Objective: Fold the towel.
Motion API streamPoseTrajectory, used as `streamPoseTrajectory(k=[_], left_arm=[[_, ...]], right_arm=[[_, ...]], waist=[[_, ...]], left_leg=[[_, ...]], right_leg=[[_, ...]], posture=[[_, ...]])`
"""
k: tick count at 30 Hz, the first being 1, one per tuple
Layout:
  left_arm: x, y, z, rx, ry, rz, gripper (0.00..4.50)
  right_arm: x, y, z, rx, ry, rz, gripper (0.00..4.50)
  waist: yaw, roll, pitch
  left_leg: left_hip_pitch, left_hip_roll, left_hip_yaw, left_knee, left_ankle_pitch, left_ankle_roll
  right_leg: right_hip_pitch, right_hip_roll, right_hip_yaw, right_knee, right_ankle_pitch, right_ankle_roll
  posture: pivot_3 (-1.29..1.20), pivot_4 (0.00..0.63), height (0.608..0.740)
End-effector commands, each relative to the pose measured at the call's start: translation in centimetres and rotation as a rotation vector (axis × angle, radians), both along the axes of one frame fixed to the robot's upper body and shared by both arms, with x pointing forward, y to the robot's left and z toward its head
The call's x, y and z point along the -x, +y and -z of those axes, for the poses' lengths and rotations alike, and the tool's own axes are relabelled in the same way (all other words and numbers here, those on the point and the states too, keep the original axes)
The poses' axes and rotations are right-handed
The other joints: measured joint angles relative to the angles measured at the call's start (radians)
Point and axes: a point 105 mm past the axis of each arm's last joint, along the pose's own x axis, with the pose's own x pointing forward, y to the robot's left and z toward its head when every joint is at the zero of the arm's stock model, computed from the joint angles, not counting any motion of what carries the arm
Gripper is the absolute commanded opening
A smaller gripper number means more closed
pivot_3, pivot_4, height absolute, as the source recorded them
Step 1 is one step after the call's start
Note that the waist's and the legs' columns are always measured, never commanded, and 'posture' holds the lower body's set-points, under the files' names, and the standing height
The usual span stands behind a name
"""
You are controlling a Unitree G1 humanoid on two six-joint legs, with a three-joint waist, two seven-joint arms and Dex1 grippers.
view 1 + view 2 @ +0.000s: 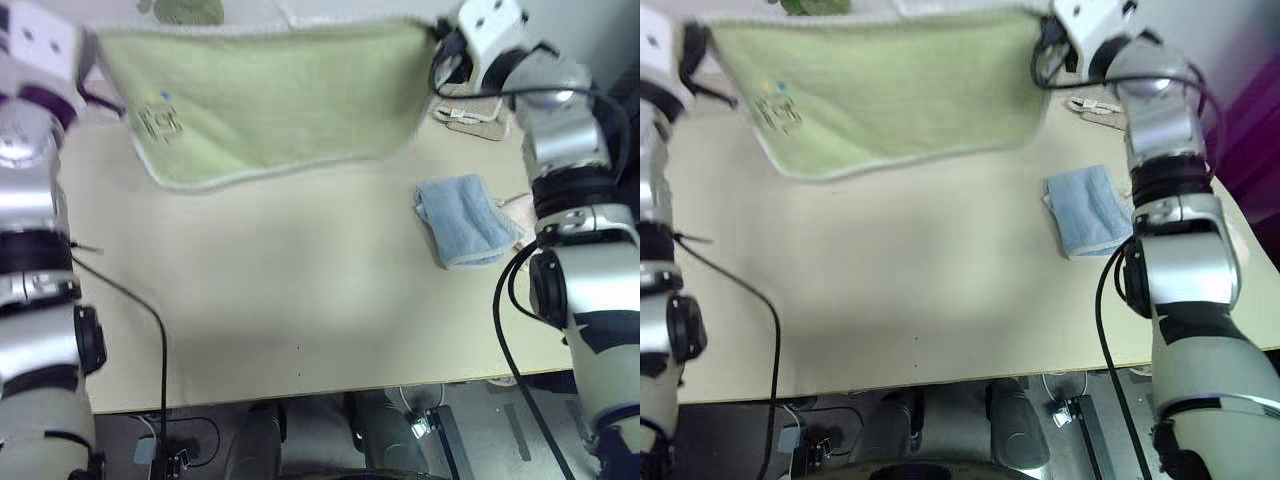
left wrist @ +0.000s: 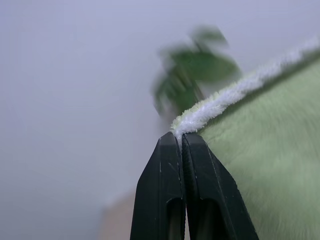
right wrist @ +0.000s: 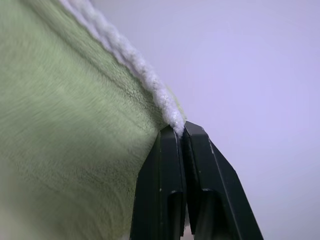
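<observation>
We hold the light green terry towel (image 1: 270,95) aloft at frame top, above the beige worktop (image 1: 300,300), left pincer (image 2: 181,137) and right pincer (image 3: 182,131) each clamping a white-edged corner; no fold is made yet.

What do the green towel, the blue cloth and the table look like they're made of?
The green towel looks like terry cloth: a fuzzy looped pile, with a fluffy white edging that the wrist views show close up. The blue cloth seems a softer, finer-napped fabric, perhaps microfibre, though that is hard to tell. The table looks like smooth, matte beige laminate or painted board.
</observation>
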Motion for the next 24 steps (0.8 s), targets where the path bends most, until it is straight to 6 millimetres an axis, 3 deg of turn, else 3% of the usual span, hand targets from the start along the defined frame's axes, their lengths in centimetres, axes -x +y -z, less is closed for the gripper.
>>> streamPoseTrajectory(k=[1,3,6,8,12,16,20,24], left_arm=[[1.4,1.1,1.5,-0.006,0.079,0.090,0.00],[2.6,0.8,2.9,-0.021,0.134,0.166,0.00],[6.5,1.2,9.0,-0.052,0.366,0.263,0.00],[8.7,1.8,11.7,-0.028,0.481,0.259,0.00],[12.0,2.7,15.0,0.024,0.626,0.233,0.00],[14.8,3.3,17.7,0.057,0.780,0.223,0.00],[16.4,3.4,19.9,0.029,0.898,0.224,0.00],[14.2,3.5,20.6,0.015,0.867,0.195,0.00]], right_arm=[[3.3,1.1,0.4,0.086,0.005,-0.202,0.05],[4.8,1.6,2.4,0.147,0.070,-0.282,0.05],[7.5,1.6,8.0,0.209,0.284,-0.376,0.05],[9.2,1.4,10.8,0.214,0.408,-0.414,0.05],[12.0,0.3,14.8,0.213,0.617,-0.449,0.05],[14.8,-0.8,17.5,0.211,0.804,-0.495,0.05],[15.0,-1.3,18.7,0.206,0.846,-0.473,0.05],[11.7,-1.4,18.8,0.170,0.760,-0.351,0.05]], waist=[[-0.002,0.001,-0.001],[-0.005,0.002,-0.001],[-0.009,0.002,0.000],[-0.004,0.002,0.000],[0.019,0.001,0.001],[0.034,0.000,0.001],[0.032,-0.001,0.001],[0.031,-0.001,0.001]], left_leg=[[0.001,0.000,0.003,0.000,-0.001,0.002],[0.001,0.001,0.005,0.000,-0.003,0.004],[-0.001,0.001,0.005,0.001,-0.003,0.005],[-0.001,0.001,0.006,0.001,-0.003,0.005],[0.001,0.002,0.004,0.007,-0.004,0.008],[0.021,0.002,0.004,0.006,-0.005,0.008],[0.023,0.002,0.005,0.006,-0.005,0.008],[0.023,0.002,0.005,0.005,-0.005,0.008]], right_leg=[[0.000,-0.001,0.000,0.000,0.000,0.000],[0.000,-0.001,0.000,-0.001,0.000,0.000],[-0.002,-0.001,0.000,0.000,0.000,0.000],[-0.002,-0.002,0.001,0.001,0.000,0.000],[0.000,-0.001,-0.001,0.005,0.000,-0.001],[0.023,-0.001,-0.001,-0.003,-0.003,-0.008],[0.025,-0.001,-0.001,-0.004,-0.003,-0.007],[0.023,0.000,-0.001,-0.003,-0.003,-0.007]], posture=[[0.00,0.150,0.737],[0.00,0.150,0.737],[0.00,0.150,0.737],[0.00,0.150,0.737],[0.00,0.150,0.737],[0.00,0.150,0.737],[0.00,0.150,0.737],[0.00,0.150,0.737]])
